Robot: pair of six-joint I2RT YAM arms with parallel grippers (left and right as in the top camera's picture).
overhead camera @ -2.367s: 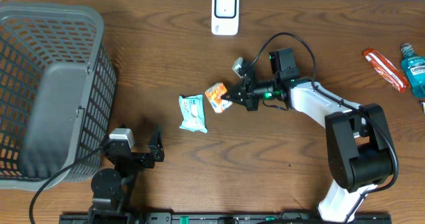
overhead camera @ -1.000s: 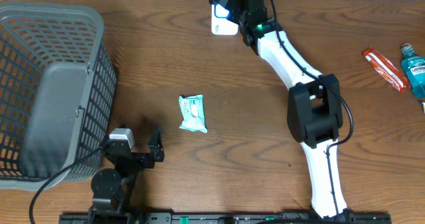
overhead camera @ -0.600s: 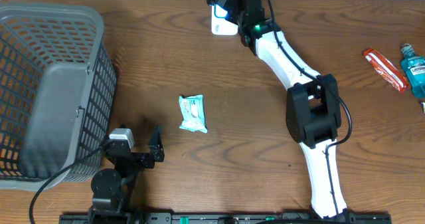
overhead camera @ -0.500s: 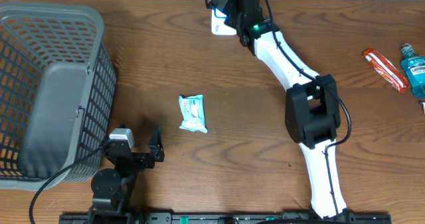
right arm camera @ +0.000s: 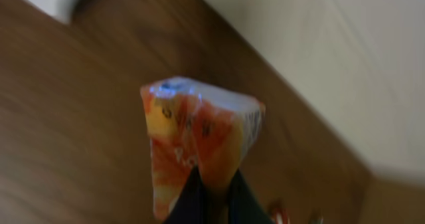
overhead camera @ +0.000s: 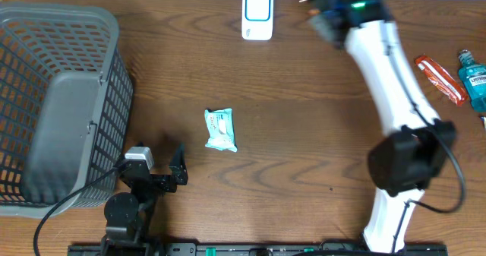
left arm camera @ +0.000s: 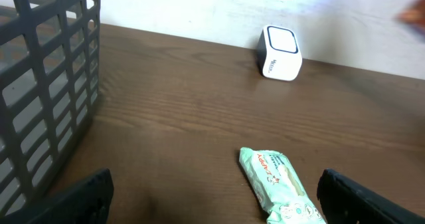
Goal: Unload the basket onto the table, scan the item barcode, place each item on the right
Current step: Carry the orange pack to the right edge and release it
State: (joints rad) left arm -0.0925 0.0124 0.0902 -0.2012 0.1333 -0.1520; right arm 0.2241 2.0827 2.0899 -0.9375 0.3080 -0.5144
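Right gripper (right arm camera: 211, 184), pinched shut on an orange pouch (right arm camera: 199, 131), hangs at the table's far edge with the scanner (overhead camera: 257, 14) off to its left; no scan can be confirmed. Left gripper (overhead camera: 159, 166) gapes wide and empty, wipes (overhead camera: 220, 129) just ahead, apparently unscanned.

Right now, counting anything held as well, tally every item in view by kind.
Soft packets: 2, the green wipes pack and the held orange packet
Tubes: 1, the red tube
Bottles: 1, the blue bottle
Scanners: 1, the white scanner
Baskets: 1, the grey basket
Unclear items: 1, cut off at the right edge below the bottle
Total: 7
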